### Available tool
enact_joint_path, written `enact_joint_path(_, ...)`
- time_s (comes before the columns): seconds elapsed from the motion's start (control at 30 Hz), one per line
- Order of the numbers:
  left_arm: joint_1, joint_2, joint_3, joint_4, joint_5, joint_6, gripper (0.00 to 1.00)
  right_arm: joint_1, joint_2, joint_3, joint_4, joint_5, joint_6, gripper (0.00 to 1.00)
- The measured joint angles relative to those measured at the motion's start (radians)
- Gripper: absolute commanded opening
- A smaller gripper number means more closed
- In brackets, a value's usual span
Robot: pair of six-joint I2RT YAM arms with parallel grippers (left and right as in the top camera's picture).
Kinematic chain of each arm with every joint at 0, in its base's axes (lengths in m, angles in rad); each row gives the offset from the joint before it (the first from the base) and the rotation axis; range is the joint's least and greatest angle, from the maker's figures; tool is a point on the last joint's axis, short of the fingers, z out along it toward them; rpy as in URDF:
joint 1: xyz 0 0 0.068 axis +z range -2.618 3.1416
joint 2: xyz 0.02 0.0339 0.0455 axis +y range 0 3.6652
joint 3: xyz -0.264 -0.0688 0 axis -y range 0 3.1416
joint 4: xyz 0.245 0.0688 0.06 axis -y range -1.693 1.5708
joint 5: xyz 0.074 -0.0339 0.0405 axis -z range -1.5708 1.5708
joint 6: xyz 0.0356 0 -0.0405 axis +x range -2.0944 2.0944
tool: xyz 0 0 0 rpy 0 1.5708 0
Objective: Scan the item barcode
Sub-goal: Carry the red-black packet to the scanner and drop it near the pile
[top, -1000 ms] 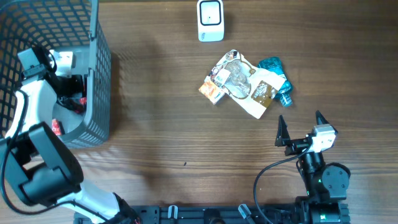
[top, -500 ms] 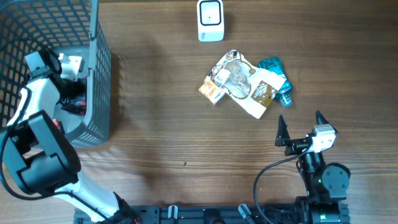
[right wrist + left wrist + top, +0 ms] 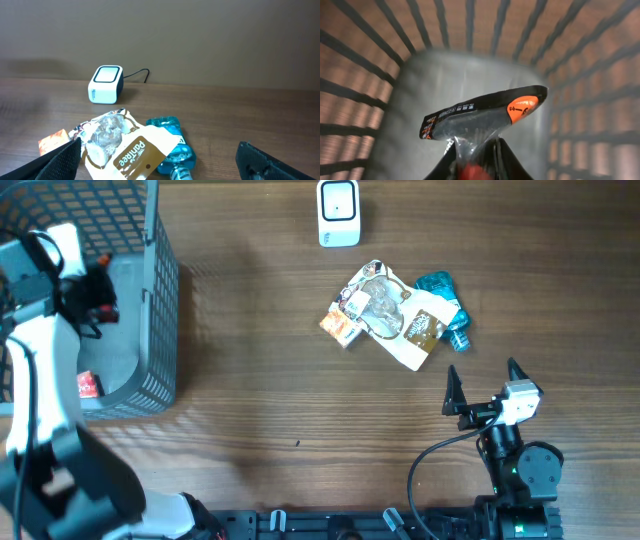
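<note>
Inside the grey wire basket (image 3: 160, 290) at the left, my left gripper (image 3: 96, 300) is shut on a black plastic packet with an orange end (image 3: 480, 116). The packet hangs clear above the basket floor (image 3: 420, 90), pinched between the left gripper (image 3: 473, 146) fingers. The white barcode scanner (image 3: 338, 213) stands at the table's far edge, also in the right wrist view as the scanner (image 3: 105, 84). My right gripper (image 3: 482, 388) stands open near the front right, with nothing between its fingers.
A pile lies mid-table: a white and brown snack bag (image 3: 392, 312), a blue bottle (image 3: 446, 302) and a small orange packet (image 3: 339, 327). Another red and white item (image 3: 88, 385) rests on the basket floor. The basket walls enclose the left gripper.
My left gripper has shut on the black packet and risen with it toward the basket's far left. The right arm has not moved.
</note>
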Motion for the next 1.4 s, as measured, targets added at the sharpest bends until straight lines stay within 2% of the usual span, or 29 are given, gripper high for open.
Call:
enact_joint_path(0.13, 0.000, -0.231, 0.007, 0.067, 0.035, -0.157, 0.08, 0.000, 0.000, 0.000, 0.000, 0.000, 0.000, 1.00)
enact_joint_path(0.2, 0.001, -0.369, 0.008, 0.084, 0.114, -0.251, 0.05, 0.000, 0.000, 0.000, 0.000, 0.000, 0.000, 1.00)
enact_joint_path(0.3, -0.013, -0.544, 0.016, 0.084, 0.311, -0.430, 0.04, 0.000, 0.000, 0.000, 0.000, 0.000, 0.000, 1.00)
enact_joint_path(0.37, -0.054, -0.591, 0.018, 0.083, 0.417, -0.512, 0.04, 0.000, 0.000, 0.000, 0.000, 0.000, 0.000, 1.00)
enact_joint_path(0.47, -0.206, -0.620, 0.019, 0.045, 0.550, -0.632, 0.04, 0.000, 0.000, 0.000, 0.000, 0.000, 0.000, 1.00)
enact_joint_path(0.57, -0.425, -0.571, 0.030, -0.124, 0.556, -0.671, 0.04, 0.000, 0.000, 0.000, 0.000, 0.000, 0.000, 1.00)
enact_joint_path(0.6, -0.523, -0.512, 0.030, -0.176, 0.546, -0.676, 0.04, 0.000, 0.000, 0.000, 0.000, 0.000, 0.000, 1.00)
enact_joint_path(0.63, -0.566, -0.465, 0.028, -0.189, 0.529, -0.676, 0.04, 0.000, 0.000, 0.000, 0.000, 0.000, 0.000, 1.00)
enact_joint_path(0.8, -0.834, -0.129, 0.028, -0.162, 0.427, -0.679, 0.04, 0.000, 0.000, 0.000, 0.000, 0.000, 0.000, 1.00)
enact_joint_path(0.9, -0.933, 0.063, 0.025, -0.023, 0.394, -0.682, 0.04, 0.000, 0.000, 0.000, -0.001, 0.000, 0.000, 1.00)
enact_joint_path(0.93, -0.957, 0.125, 0.023, 0.037, 0.388, -0.684, 0.06, 0.000, 0.000, 0.000, 0.000, 0.000, 0.000, 1.00)
enact_joint_path(1.0, -0.968, 0.182, 0.022, 0.112, 0.385, -0.683, 0.40, 0.000, 0.000, 0.000, 0.000, 0.000, 0.000, 1.00)
enact_joint_path(1.03, -0.972, 0.214, 0.022, 0.167, 0.383, -0.684, 0.43, 0.000, 0.000, 0.000, 0.000, 0.000, 0.000, 1.00)
enact_joint_path(1.07, -0.974, 0.235, 0.021, 0.183, 0.378, -0.689, 0.56, 0.000, 0.000, 0.000, 0.000, 0.000, 0.000, 1.00)
enact_joint_path(1.13, -0.974, 0.247, 0.021, 0.210, 0.345, -0.692, 0.70, 0.000, 0.000, 0.000, 0.000, 0.000, 0.000, 1.00)
enact_joint_path(1.17, -0.975, 0.247, 0.021, 0.214, 0.317, -0.689, 0.74, 0.000, 0.000, 0.000, 0.000, 0.000, 0.000, 1.00)
enact_joint_path(1.23, -0.974, 0.247, 0.021, 0.236, 0.246, -0.692, 0.75, 0.000, 0.000, 0.000, 0.000, 0.000, 0.000, 1.00)
enact_joint_path(1.37, -0.940, 0.235, 0.023, 0.317, 0.217, -0.694, 0.75, 0.000, 0.000, 0.000, 0.000, 0.000, 0.000, 1.00)
enact_joint_path(1.4, -0.921, 0.205, 0.023, 0.316, 0.214, -0.694, 0.79, 0.000, 0.000, 0.000, 0.000, 0.000, 0.000, 1.00)
